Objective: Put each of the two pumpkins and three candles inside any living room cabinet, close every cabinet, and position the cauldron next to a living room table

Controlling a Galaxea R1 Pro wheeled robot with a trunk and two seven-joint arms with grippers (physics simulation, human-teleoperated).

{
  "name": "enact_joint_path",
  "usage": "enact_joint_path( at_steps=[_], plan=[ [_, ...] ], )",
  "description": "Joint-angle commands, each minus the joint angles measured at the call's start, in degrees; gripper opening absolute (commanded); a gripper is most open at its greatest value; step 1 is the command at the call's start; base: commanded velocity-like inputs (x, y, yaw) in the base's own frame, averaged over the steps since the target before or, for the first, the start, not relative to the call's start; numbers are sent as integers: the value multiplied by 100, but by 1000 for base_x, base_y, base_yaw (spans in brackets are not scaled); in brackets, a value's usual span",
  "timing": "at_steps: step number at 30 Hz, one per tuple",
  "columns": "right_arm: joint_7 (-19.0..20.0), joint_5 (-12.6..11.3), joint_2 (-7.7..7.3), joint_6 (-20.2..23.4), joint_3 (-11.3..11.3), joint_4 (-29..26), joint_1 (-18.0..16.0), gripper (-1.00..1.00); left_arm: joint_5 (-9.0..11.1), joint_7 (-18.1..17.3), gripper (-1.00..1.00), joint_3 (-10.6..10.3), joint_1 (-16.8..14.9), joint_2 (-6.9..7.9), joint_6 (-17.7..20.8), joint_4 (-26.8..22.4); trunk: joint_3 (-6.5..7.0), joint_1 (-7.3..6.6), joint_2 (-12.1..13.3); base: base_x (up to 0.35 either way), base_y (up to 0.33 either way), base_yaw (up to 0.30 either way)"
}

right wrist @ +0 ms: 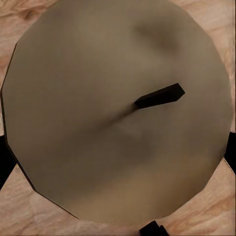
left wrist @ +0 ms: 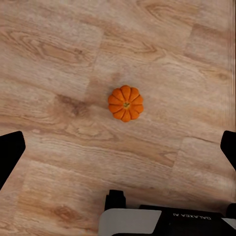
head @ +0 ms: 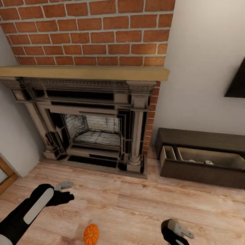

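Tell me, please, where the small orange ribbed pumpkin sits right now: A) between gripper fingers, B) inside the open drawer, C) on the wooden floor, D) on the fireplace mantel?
C: the small orange ribbed pumpkin rests alone on the wooden floor, clear of any gripper.

L end effector (head: 64,190) open, low; R end effector (head: 178,231) gripping candle.

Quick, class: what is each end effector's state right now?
Left end effector: open, empty.
Right end effector: closed on a candle.
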Motion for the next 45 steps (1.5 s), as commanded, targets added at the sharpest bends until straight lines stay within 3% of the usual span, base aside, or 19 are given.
enact_joint_path(
  at_steps=[1, 7, 16, 23, 35, 42, 45],
  plan=[
    [-22, -56, -1, -27, 50, 3, -6, -100, 60, 60, 100, -15, -4, 7, 6, -9, -10, 0, -4, 0, -208, -212],
    [-18, -276, -1, 22, 54, 8, -6, -100, 60, 60, 100, -15, -4, 7, 7, -9, -44, 0, -4, 0, -208, -195],
    [-21, -305, -1, 26, 53, 8, -6, -100, 52, 60, 100, -24, -4, -51, 1, -6, -116, 0, -4, 0, -218, -159],
    [-31, -308, -1, 29, 48, 8, -4, -100, -322, 58, 100, -10, -4, -167, 6, -1, -175, 0, -4, 0, -233, -147],
    [-49, -313, -1, 59, 48, 8, -6, -100, -362, 59, 100, -8, -4, -202, 7, -1, -284, 0, -4, 0, -82, -75],
    [-56, -332, 0, 61, 48, 8, -6, -100, -370, 60, 100, -23, -4, -384, -1, 6, -350, 0, -4, 0, -27, -1],
    [-50, -395, -1, 54, 53, -23, -6, -100, -437, 66, 100, -150, -4, -441, -2, 8, -378, 0, -4, 0, -224, 5]
  ],
)
